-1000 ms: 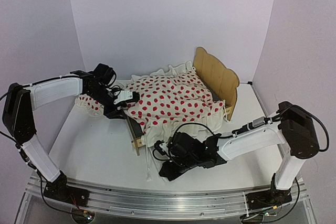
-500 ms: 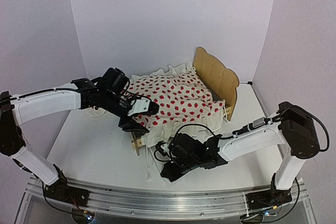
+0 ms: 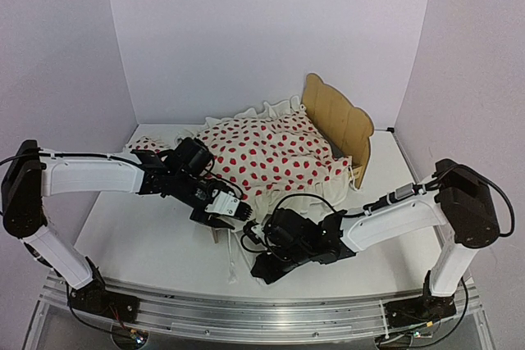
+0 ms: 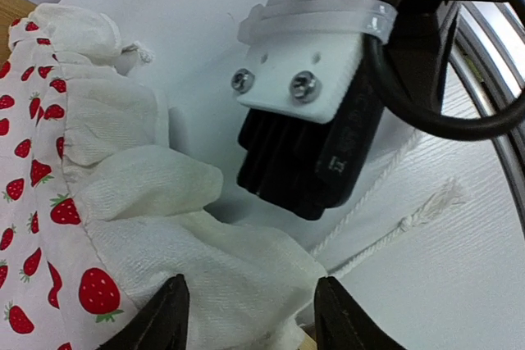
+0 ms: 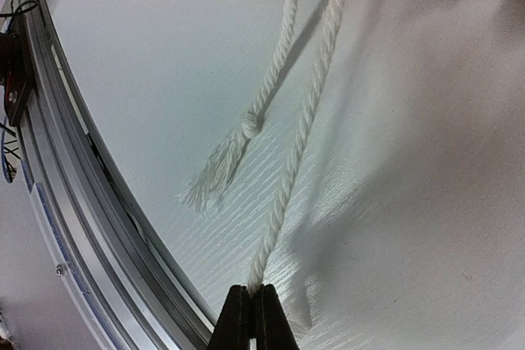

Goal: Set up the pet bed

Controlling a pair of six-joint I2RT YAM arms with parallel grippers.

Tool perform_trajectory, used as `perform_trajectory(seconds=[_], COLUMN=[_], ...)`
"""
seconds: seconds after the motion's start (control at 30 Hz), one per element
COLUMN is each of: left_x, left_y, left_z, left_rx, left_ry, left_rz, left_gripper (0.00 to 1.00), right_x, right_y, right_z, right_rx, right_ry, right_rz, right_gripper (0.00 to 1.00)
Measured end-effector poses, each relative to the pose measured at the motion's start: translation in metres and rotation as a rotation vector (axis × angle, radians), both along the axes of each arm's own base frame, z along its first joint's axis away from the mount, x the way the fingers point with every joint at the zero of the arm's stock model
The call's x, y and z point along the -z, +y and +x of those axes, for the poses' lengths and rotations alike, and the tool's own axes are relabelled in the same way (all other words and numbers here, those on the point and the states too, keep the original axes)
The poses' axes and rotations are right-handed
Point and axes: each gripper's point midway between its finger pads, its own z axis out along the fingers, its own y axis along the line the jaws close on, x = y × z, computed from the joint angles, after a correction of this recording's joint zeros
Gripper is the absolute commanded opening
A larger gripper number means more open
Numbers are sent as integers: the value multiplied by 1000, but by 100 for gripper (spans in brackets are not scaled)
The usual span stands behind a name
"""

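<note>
White surface [image 3: 148, 235]: spreading the red-dotted ruffled blanket [image 3: 271, 153] over the plywood pet bed [image 3: 336, 120].
Left gripper [image 4: 250, 317] is straddling its hem [image 4: 205, 276] part-open, probably closing next; right gripper [image 5: 252, 301] is pinching white cord [image 5: 308, 129].

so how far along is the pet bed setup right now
Done: the strawberry blanket is draped over the pet bed. In hand: the right tool is shut on a white cord near the foot end; the left tool hangs open over the blanket's ruffled edge. Left: the small pillow lies outside the bed.
</note>
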Motion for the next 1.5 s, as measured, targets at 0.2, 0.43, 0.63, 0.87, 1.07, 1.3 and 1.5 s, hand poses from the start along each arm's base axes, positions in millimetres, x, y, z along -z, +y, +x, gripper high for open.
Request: perform_trajectory(seconds=[0.2,0.43,0.63,0.87,1.07,1.3,1.5], left_x=[-1,-17,-70,-79,-73,-66,-74], left_y=[-6,-16,-34,-13,11,21,19], left_z=[8,19,41,75,99,80,55], left_rx=[-11,-125,-281,-478,-577,-513,-405], left_ry=[-61,-18,78,194,217,200,251], left_rz=[-28,-91,-231,-288,-294,-275,-283], left_gripper=[0,0,0,0,0,24,58], right_x=[0,0,1,1,0,-1,-7], right_y=[-2,-2,-4,-4,-3,-3,-1], right_z=[1,1,1,1,0,-2,2], right_rx=[3,1,5,5,0,12,77], right_ry=[-5,-9,-12,-12,-6,14,41], right_rz=[-2,-3,-8,-6,-1,3,10], right_gripper=[0,0,0,0,0,0,0])
